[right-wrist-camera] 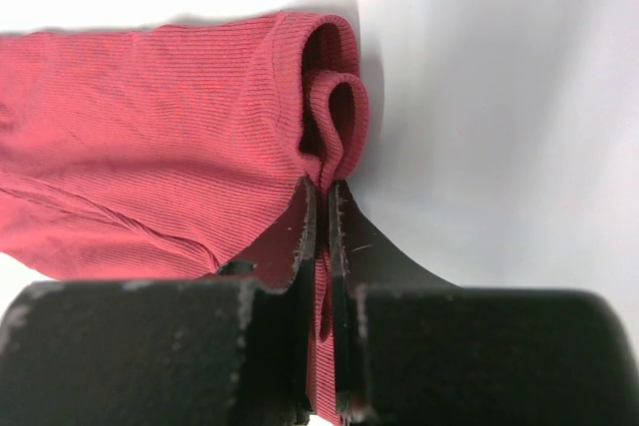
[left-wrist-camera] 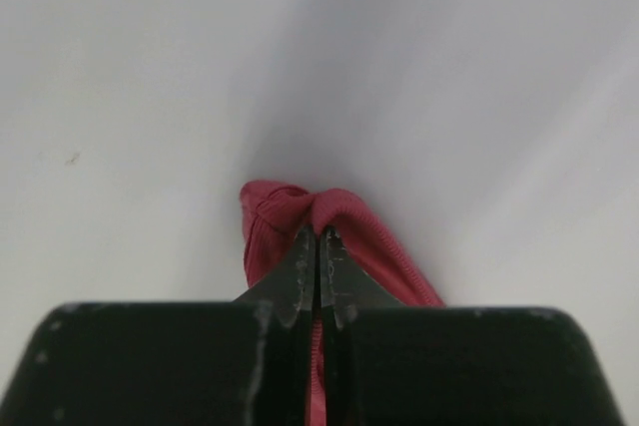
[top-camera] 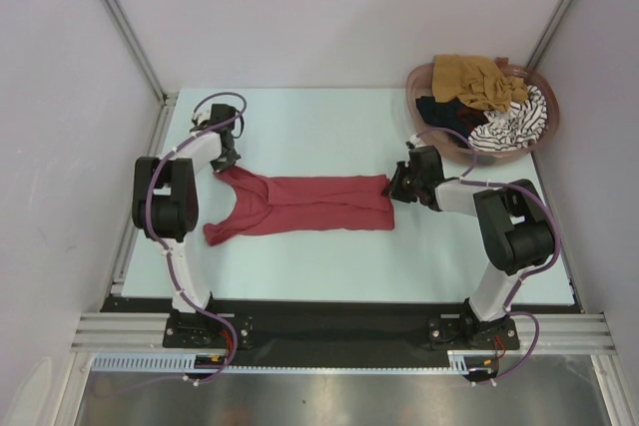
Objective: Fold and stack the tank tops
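The red tank top [top-camera: 310, 205] lies spread flat across the middle of the table [top-camera: 300, 127], its straps toward the left edge and its hem toward the right edge. The left gripper [left-wrist-camera: 318, 236] is clenched on the far strap, with a bunch of red cloth pinched between its closed tips. The right gripper [right-wrist-camera: 321, 185] is clenched on the far corner of the hem, where a folded loop of ribbed cloth stands up just beyond its fingers. In the far right corner sits a basket [top-camera: 413, 87] holding a mustard top [top-camera: 474, 77], a black top [top-camera: 439, 110] and a striped top [top-camera: 514, 122], heaped together.
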### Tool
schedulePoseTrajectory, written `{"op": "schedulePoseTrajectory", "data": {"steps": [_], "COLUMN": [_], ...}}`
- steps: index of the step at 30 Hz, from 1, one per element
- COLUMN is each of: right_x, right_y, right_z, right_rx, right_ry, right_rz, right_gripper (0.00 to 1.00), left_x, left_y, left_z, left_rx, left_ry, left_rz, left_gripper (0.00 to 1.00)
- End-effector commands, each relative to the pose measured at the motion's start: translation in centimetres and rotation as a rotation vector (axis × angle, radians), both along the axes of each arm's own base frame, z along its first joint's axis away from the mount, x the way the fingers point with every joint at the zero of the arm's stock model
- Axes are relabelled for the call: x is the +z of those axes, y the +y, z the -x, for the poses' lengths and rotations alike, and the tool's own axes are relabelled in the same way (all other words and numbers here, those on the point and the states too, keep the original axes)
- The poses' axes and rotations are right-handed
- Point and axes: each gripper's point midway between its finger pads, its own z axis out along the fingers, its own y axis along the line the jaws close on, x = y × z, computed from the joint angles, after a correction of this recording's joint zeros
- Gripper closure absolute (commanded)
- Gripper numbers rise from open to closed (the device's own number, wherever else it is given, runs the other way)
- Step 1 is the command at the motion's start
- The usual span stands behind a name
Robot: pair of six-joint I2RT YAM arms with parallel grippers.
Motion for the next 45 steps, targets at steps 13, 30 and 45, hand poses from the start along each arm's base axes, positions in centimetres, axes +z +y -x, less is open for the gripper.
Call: {"op": "schedulePoseTrajectory", "data": {"steps": [13,30,45], "right_x": [-0.7,-0.9,-1.1], "right_y": [0.2,0.4,0.6], "right_z": [1.1,1.3,1.5], "right_rx": [-0.001,0.007,0.019], "right_ry": [0.044,0.053,0.064], "right_rz": [-0.006,-0.008,-0.017], "right_gripper": [1.00,1.00,1.00], "left_x": [3.7,3.7,5.2], "left_y": [3.9,5.3,4.6], "left_z": [5.8,8.5,14.3], "left_rx": [0.222,0.274,0.171], "left_ry": [-0.153,-0.245,-0.239], "left_rz": [-0.024,0.061,0.070], "left_gripper": [1.00,0.32,0.00]}}
